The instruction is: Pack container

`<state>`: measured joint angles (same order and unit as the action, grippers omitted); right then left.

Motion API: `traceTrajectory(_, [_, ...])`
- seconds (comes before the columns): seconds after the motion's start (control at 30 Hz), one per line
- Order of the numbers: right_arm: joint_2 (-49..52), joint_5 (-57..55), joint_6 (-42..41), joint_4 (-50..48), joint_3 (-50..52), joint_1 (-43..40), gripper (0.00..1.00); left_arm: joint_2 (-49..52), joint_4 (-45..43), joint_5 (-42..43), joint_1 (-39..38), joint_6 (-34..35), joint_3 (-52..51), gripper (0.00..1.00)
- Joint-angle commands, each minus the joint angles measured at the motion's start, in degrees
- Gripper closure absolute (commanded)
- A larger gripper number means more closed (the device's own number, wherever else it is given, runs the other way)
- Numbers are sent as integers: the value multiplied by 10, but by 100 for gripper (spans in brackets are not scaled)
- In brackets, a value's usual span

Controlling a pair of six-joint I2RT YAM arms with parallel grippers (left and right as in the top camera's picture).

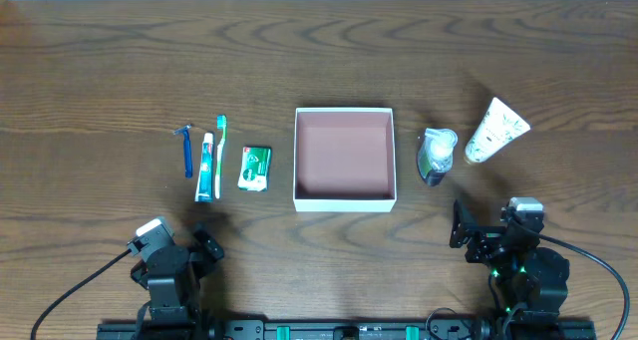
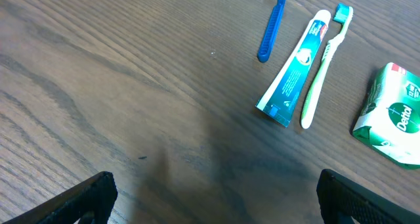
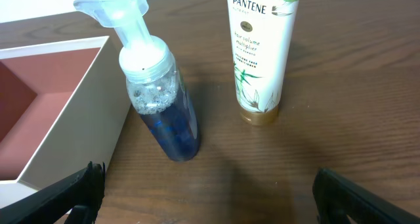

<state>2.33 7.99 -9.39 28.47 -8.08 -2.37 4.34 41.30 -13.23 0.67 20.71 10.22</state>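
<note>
The container, a shallow white-walled box with a pink-brown inside, lies mid-table with nothing in it; its corner shows in the right wrist view. Left of it lie a blue razor, a toothpaste tube, a green toothbrush and a green packet; the left wrist view shows them too: razor, toothpaste tube, toothbrush, packet. Right of it lie a pump bottle and a white Pantene tube. My left gripper and right gripper are open and empty near the front edge.
The dark wooden table stretches wide behind and beside the objects. The arm bases and cables sit at the front edge.
</note>
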Motion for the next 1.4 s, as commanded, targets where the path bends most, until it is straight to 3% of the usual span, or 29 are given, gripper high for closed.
traceTrajectory(0.0, [-4, 4, 5, 0, 2, 4, 1, -3, 2, 2, 2, -5, -7, 2])
traceTrajectory(0.93, [-4, 4, 4, -7, 2, 4, 1, -3, 2, 2, 2, -5, -7, 2])
traceTrajectory(1.13, [-4, 18, -76, -91, 0, 4, 1, -3, 2, 2, 2, -5, -7, 2])
traceTrajectory(1.27, [0, 56, -82, -217, -5, 4, 1, -3, 2, 2, 2, -5, -7, 2])
traceTrajectory(1.37, [34, 55, -82, -233, -49, 4, 1, -3, 2, 2, 2, -5, -7, 2])
